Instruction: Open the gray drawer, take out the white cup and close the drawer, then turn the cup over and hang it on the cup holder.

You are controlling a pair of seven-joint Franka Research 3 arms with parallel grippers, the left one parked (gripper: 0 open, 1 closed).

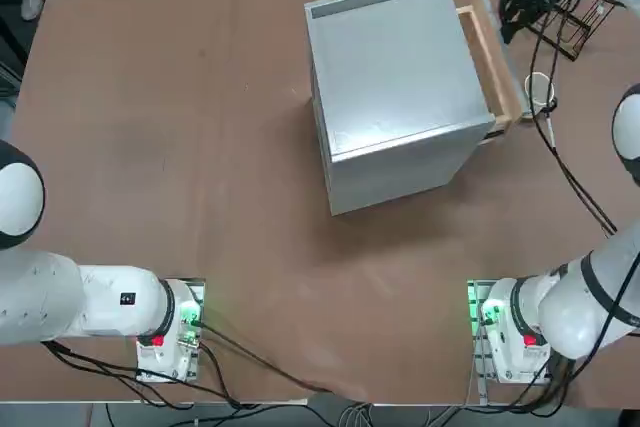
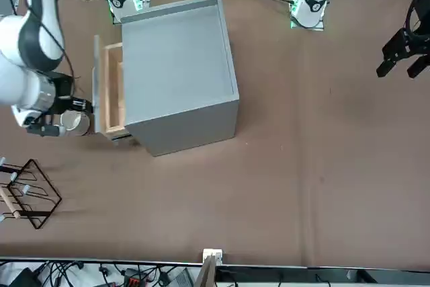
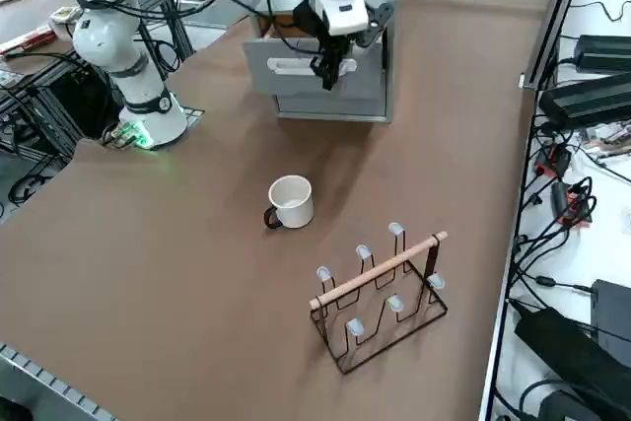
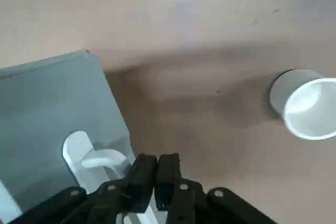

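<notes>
The gray drawer (image 3: 286, 81) stands partly pulled out of the gray cabinet (image 1: 395, 87), and its wooden tray (image 1: 482, 47) shows in the gap. My right gripper (image 3: 326, 73) hangs just in front of the drawer's front panel, beside its white handle (image 4: 86, 153). Its fingers (image 4: 144, 169) are pressed together with nothing between them. The white cup (image 3: 291, 201) sits on the table outside the drawer, mouth up and apart from the gripper; the wrist view shows the cup (image 4: 307, 103) too. The cup holder (image 3: 385, 288) stands beyond the cup, nearer the table's edge.
The brown table (image 1: 180, 147) stretches wide to the cabinet's other side. In the top view the cup holder (image 1: 585, 17) sits at the far right corner, with the cup (image 1: 540, 92) a little nearer to the bases. Cables trail over the table by the right arm.
</notes>
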